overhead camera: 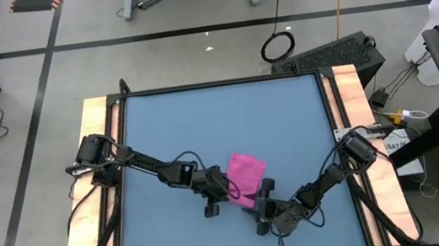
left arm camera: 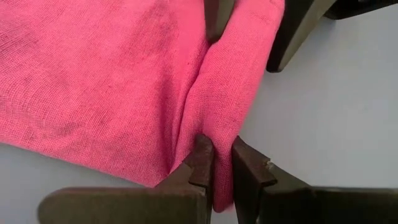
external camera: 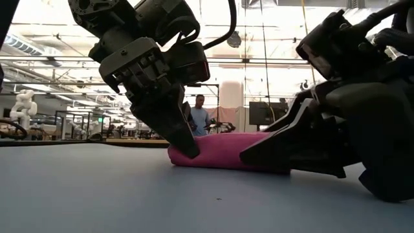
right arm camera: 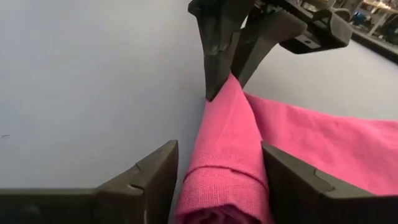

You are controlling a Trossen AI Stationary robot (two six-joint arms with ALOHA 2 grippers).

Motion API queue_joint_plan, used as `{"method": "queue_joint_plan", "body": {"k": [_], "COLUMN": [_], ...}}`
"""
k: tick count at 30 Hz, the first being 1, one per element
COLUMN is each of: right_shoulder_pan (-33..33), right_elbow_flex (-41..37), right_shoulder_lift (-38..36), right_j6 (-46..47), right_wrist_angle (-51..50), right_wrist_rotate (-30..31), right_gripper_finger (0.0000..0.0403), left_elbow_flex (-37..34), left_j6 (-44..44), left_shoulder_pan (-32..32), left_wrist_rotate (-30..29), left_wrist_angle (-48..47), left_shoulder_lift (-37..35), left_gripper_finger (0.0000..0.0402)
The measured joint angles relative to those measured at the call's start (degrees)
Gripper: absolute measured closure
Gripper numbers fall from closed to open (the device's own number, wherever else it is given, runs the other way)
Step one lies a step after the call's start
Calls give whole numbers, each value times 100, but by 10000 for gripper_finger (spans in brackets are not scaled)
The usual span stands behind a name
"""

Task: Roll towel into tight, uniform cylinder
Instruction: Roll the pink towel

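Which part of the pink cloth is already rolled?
On the blue tabletop, find the thin magenta-pink towel near the middle. Its rolled part is the thick ridge between the left gripper, pinching one end, and the open right gripper; the rest lies flat.

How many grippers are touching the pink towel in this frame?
2. The left gripper pinches one end of the rolled edge of the towel; the right gripper straddles the roll's other end, fingers open on either side.
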Motion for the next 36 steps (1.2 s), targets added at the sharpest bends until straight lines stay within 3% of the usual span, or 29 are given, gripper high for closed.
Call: {"method": "queue_joint_plan", "body": {"k": [9,16,24,29,36], "right_shoulder_pan": [2,5,48,50,66], "right_elbow_flex": [4,13,13,4,2], "right_shoulder_lift": [1,-4,0,1,4], "right_j6": [678,1108,1452,1478,1487], "right_wrist_angle": [-432,-730,-869,-870,-876], "right_wrist_rotate": [-109,-310,-378,-412,-415], "right_gripper_finger": [282,340,337,337,337], "left_elbow_flex": [0,0,-9,6,-33], "left_j6": [-21,69,796,1623,2030], "left_shoulder_pan": [-7,-85,-545,-992,-1236], "left_wrist_rotate": [-179,-522,-1424,-2336,-3036], "left_wrist_angle": [26,-6,66,189,240], "left_shoulder_lift": [-2,-64,-569,-435,86], "left_gripper_finger": [359,299,200,149,131]}}
